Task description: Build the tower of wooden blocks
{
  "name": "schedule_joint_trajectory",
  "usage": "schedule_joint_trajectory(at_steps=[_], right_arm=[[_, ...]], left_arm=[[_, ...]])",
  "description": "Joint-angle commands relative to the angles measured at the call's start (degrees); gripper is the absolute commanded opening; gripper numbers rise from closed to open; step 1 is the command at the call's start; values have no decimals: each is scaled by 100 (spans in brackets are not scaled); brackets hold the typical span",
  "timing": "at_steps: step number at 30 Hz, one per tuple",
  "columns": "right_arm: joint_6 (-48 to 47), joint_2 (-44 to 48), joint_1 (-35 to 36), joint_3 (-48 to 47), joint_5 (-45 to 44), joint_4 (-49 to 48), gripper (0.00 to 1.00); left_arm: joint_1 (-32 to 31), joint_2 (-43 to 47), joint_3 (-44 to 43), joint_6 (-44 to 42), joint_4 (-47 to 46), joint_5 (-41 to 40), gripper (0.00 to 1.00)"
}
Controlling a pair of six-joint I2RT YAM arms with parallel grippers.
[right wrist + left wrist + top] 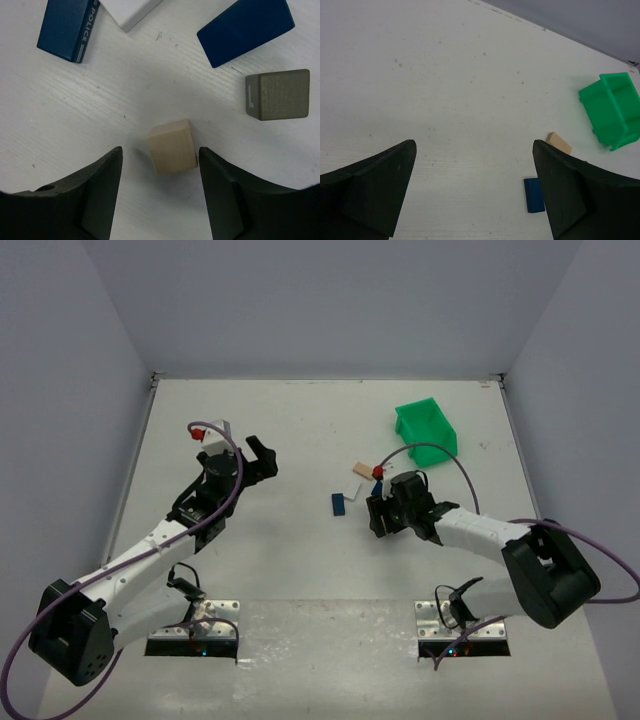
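Grey walls close in a white table on three sides; its top is lightly speckled and scuffed. The left arm reaches toward the middle, and the left gripper hangs above bare table with its jaws spread wide and nothing between them. The right arm bends in from the right.

A green bin sits at the far right of the table, open side up, with only its own green inner walls showing.

The blocks for the tower lie loose and unstacked just in front of the bin. The right gripper is low over them, jaws part open around a tan cube. One finger touches the cube's side and the other stands just clear, so the cube is not clamped. Around it lie a dark blue block, a blue block marked POLICE, a white plank and a grey cube.
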State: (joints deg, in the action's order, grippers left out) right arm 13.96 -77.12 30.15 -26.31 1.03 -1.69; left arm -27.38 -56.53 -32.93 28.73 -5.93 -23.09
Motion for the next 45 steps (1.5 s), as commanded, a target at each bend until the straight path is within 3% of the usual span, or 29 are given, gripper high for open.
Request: schedule_joint_trajectory(at_steps=[1,4,12,17,21,25,30,36,45], right_arm=[[-227,-213,35,-267,-65,-288,47],[-244,-282,35,-322,-42,-235,35],[-221,91,140,-584,106,-89,16],[1521,-82,675,-1412,-1372,598,9],[1977,-709,1804,-2015,-2389,214,8],[2594,-1462,2312,-2596,-2733,213,8],[3092,-1790,2940,-2638,-2998,36,10],[3382,-1877,3401,-2546,-3120,152,12],[4158,-2048,4104,-2577,-3539,1106,19]], left_arm=[[39,-16,-21,-54,-285,4,100],[39,-7,-25,-61,-290,6,100],[39,-34,-38,-41,-277,-3,100],[39,-25,-67,105,-188,-121,100],[39,14,-145,290,108,-371,100],[39,188,-166,509,424,-674,100],[47,562,-30,698,539,-918,100],[39,766,102,730,453,-969,100],[39,683,58,783,532,-926,100]])
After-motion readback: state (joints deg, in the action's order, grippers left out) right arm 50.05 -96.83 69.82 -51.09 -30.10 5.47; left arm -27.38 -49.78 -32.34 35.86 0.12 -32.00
